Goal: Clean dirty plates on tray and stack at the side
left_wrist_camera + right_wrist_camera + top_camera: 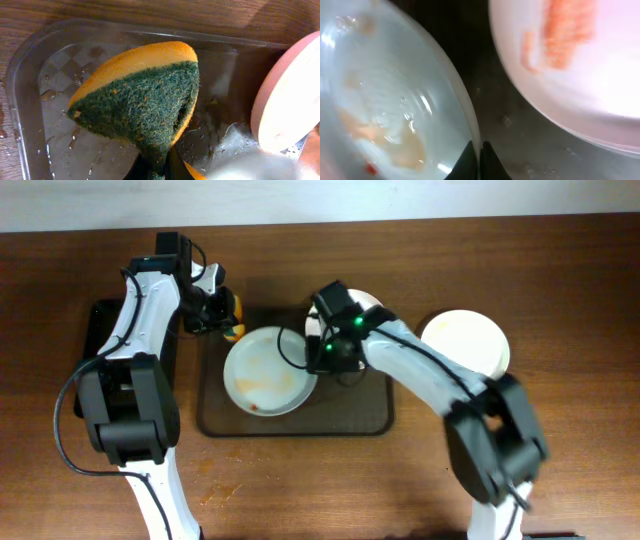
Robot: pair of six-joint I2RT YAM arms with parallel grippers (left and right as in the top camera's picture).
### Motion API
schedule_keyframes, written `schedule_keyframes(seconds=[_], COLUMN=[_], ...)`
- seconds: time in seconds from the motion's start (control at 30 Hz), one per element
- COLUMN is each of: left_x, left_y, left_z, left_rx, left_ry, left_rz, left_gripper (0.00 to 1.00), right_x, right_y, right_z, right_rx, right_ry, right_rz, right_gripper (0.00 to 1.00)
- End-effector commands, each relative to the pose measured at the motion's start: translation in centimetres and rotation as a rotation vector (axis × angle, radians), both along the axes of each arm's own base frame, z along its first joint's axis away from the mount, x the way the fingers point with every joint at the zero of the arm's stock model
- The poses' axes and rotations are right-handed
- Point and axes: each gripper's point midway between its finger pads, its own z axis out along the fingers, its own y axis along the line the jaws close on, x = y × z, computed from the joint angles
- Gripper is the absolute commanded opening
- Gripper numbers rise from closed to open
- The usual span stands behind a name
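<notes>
A dirty plate (268,370) with orange-brown streaks lies on the left half of the tray (350,415). My right gripper (318,360) is shut on its right rim; the right wrist view shows the fingers (479,160) pinching the rim of this plate (395,100). A second dirty plate (580,60) lies beside it at the tray's back (368,302), partly hidden by my right arm. A third white plate (465,340) lies on the table to the right of the tray. My left gripper (225,315) is shut on a green and orange sponge (145,95) over the tray's back left corner (30,65).
A narrower black tray (100,330) lies at the left, under my left arm. Water drops sit on the tray floor in the left wrist view. A plate's edge (290,100) is close to the right of the sponge.
</notes>
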Motion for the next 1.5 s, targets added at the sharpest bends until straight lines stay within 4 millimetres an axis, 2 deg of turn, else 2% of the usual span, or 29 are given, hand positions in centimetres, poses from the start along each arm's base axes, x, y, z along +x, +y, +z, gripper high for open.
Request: schedule_keyframes(seconds=[0.0, 0.03, 0.1, 0.17, 0.27, 0.37, 0.53, 0.67, 0.73, 0.8, 0.9, 0.97, 1.1, 1.17, 1.23, 1.3, 1.33, 1.4, 1.47], left_x=[0.4, 0.4, 0.4, 0.4, 0.4, 0.4, 0.4, 0.4, 0.4, 0.4, 0.1, -0.1, 0.0, 0.1, 0.1, 0.1, 0.1, 0.1, 0.1], left_y=[0.2, 0.2, 0.2, 0.2, 0.2, 0.2, 0.2, 0.2, 0.2, 0.2, 0.6, 1.0, 1.8, 1.8, 1.8, 1.8, 1.8, 1.8, 1.8], left_z=[0.2, 0.2, 0.2, 0.2, 0.2, 0.2, 0.2, 0.2, 0.2, 0.2, 0.0, -0.2, -0.4, -0.4, -0.4, -0.4, -0.4, -0.4, -0.4], left_rx=[0.023, 0.023, 0.023, 0.023, 0.023, 0.023, 0.023, 0.024, 0.024, 0.024, 0.046, 0.072, 0.111, 0.110, 0.110, 0.110, 0.110, 0.110, 0.110], left_ry=[-0.008, -0.008, -0.008, -0.008, -0.009, -0.009, -0.008, -0.008, -0.008, -0.008, 0.004, 0.015, 0.013, 0.008, 0.008, 0.008, 0.008, 0.008, 0.008], left_rz=[0.009, 0.009, 0.009, 0.009, 0.009, 0.009, 0.009, 0.009, 0.009, 0.009, 0.013, 0.017, 0.027, 0.028, 0.028, 0.028, 0.027, 0.026, 0.026], left_gripper=[0.01, 0.01, 0.01, 0.01, 0.01, 0.01, 0.01, 0.01, 0.01, 0.01, 0.01, 0.01, 0.01, 0.01, 0.01, 0.01, 0.01, 0.01, 0.01], right_x=[1.7, 1.7, 1.9, 1.9, 1.2, -0.3, -2.5, -2.8, -2.5, -2.2, -2.5, -2.5, -2.8, -2.5, -2.2, -1.7, -1.4, -0.9, -0.1], right_y=[-5.2, -7.2, -9.0, -10.1, -9.5, -7.9, -5.8, -5.3, -4.5, -2.3, 0.9, 1.6, 2.5, 2.9, 2.8, 3.4, 4.1, 4.3, 2.8], right_z=[6.2, 7.7, 9.6, 12.0, 14.4, 17.6, 21.4, 22.0, 21.2, 18.1, 12.2, 9.3, 1.6, -0.4, -0.7, -0.6, -0.4, 0.2, 0.4], right_rx=[-0.231, -0.326, -0.448, -0.604, -0.762, -0.892, -0.977, -0.968, -0.905, -0.743, -0.459, -0.395, -0.366, -0.318, -0.273, -0.188, -0.122, -0.026, 0.025], right_ry=[-0.250, -0.306, -0.396, -0.528, -0.677, -0.853, -1.054, -1.087, -1.059, -0.939, -0.670, -0.553, -0.305, -0.226, -0.183, -0.148, -0.142, -0.130, -0.111], right_rz=[-0.041, -0.081, -0.128, -0.169, -0.185, -0.202, -0.256, -0.278, -0.257, -0.158, -0.097, -0.109, -0.087, -0.082, -0.087, 0.002, 0.090, 0.188, 0.245], right_gripper=[0.04, 0.04, 0.04, 0.04, 0.04, 0.04, 0.04, 0.04, 0.04, 0.04, 0.04, 0.04, 0.04, 0.04, 0.06, 0.40, 0.48, 0.53, 0.54])
